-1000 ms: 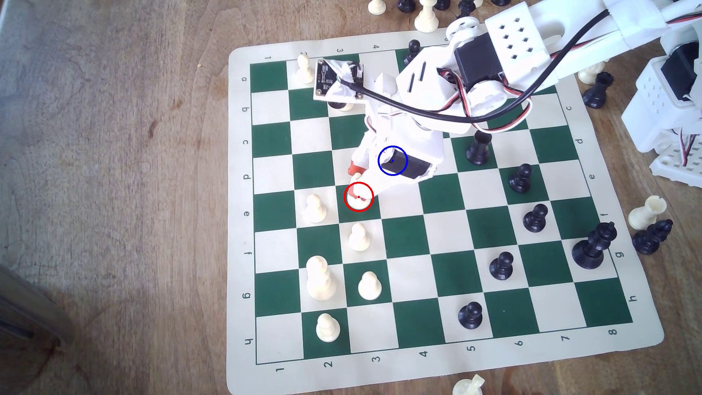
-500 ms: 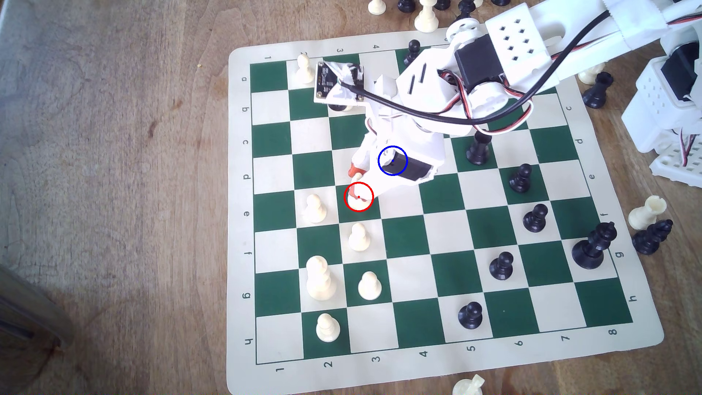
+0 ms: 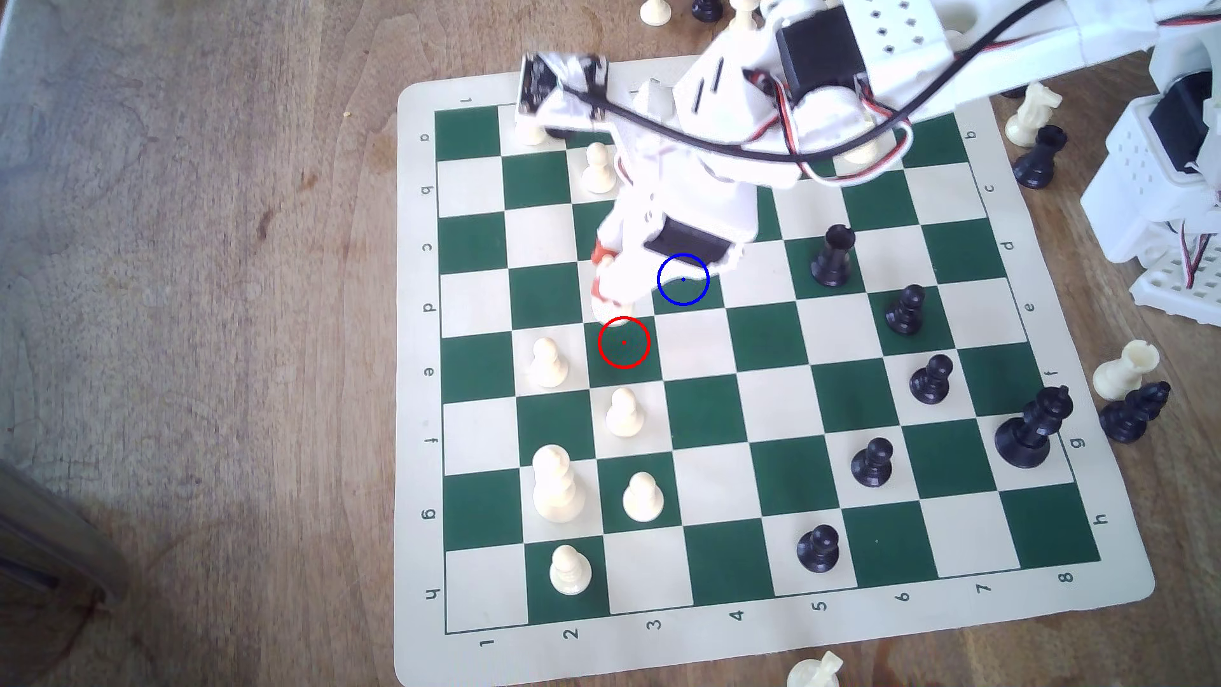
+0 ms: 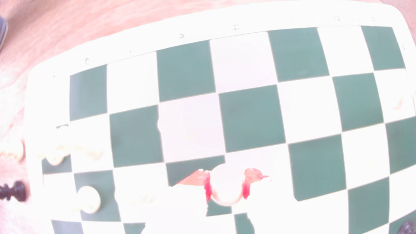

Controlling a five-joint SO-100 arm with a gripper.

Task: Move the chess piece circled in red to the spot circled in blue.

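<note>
Jaws clamp the slim cream-white chess piece (image 4: 226, 187), lifted clear of the red-ringed square (image 3: 624, 342); setting down on the blue-ringed dark green square (image 3: 683, 280) beside it remains.

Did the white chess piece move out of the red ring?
Yes. The chess piece, clamped in the gripper, left the red-ringed square and went up, toward the board's row d.

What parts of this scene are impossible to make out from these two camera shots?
- The held chess piece: in the exterior view the arm hides all but its base.
- The blue-ringed spot: its upper part sits under the arm there.
- The fingers in the wrist view: glare leaves only red patches either side of the piece.
- Board-edge letters in the wrist view: bleached out.
</note>
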